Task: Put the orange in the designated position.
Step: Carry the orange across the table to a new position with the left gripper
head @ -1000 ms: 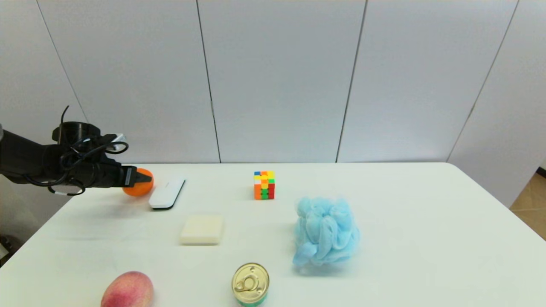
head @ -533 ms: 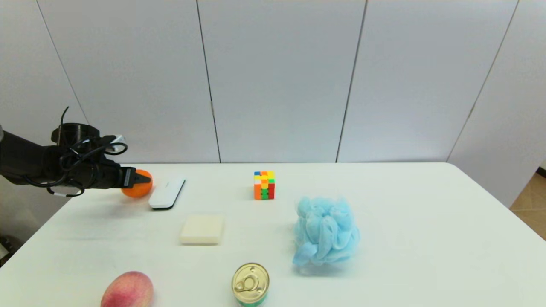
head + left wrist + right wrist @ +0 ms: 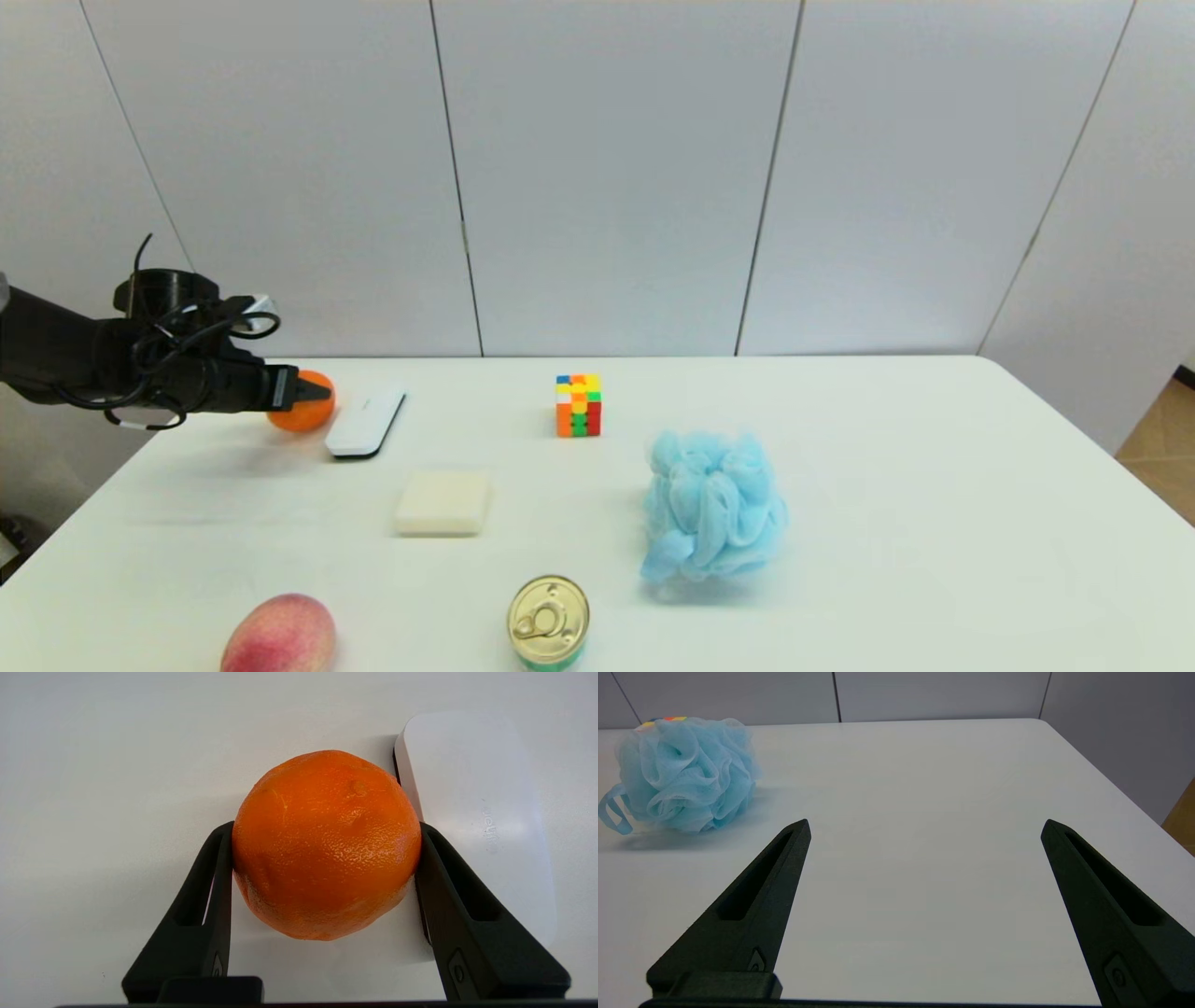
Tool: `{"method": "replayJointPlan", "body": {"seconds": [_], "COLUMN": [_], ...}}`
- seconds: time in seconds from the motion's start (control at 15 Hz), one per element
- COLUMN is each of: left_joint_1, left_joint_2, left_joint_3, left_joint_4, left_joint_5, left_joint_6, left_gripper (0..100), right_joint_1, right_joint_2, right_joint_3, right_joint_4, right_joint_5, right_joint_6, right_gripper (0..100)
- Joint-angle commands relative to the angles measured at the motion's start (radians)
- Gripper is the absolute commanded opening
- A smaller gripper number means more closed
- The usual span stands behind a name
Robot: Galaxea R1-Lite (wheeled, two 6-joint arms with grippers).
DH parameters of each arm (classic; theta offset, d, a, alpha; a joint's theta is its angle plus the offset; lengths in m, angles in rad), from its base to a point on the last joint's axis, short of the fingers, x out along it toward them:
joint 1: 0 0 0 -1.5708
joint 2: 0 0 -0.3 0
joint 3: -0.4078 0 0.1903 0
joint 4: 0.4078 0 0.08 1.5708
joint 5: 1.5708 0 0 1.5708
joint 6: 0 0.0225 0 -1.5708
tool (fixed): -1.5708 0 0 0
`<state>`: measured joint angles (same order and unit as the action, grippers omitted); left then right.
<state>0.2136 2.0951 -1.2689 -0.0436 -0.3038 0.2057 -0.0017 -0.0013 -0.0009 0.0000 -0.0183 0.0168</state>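
Far back at the surface's [image 3: 840, 523] left corner, left tool [image 3: 327, 868] pinching the orange [image 3: 327, 844] on both sides, just beside a white remote [image 3: 476, 812]. Right tool [image 3: 924, 826] spread wide, near a blue bath pouf [image 3: 686, 774].

Orange [image 3: 327, 844] bright orange, dimpled; left claw [image 3: 327, 833] black; puzzle cube [image 3: 579, 405] multicoloured squares; bath pouf [image 3: 714, 504] light blue.
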Motion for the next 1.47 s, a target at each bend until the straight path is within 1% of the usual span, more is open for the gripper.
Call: {"method": "replayJointPlan", "body": {"seconds": [0.07, 1.07, 1.13, 1.47], "left_joint_1": [-0.002, -0.011, -0.011, -0.011], "left_joint_2": [-0.001, 0.003, 0.003, 0.003], "left_joint_3": [0.000, 0.003, 0.002, 0.000], "left_joint_4": [-0.002, -0.002, -0.002, -0.002], "left_joint_5": [-0.003, -0.003, -0.005, -0.005], "left_joint_6": [0.001, 0.001, 0.001, 0.001], "left_gripper": [0, 0, 100, 100], "right_joint_1": [0.000, 0.000, 0.000, 0.000], "right_joint_2": [0.000, 0.000, 0.000, 0.000], "right_joint_3": [-0.001, -0.001, 0.001, -0.001], "right_joint_4": [0.000, 0.000, 0.000, 0.000], "right_joint_5": [0.000, 0.000, 0.000, 0.000], "right_joint_6": [0.000, 0.000, 0.000, 0.000], "right_gripper": [100, 100, 100, 100]}}
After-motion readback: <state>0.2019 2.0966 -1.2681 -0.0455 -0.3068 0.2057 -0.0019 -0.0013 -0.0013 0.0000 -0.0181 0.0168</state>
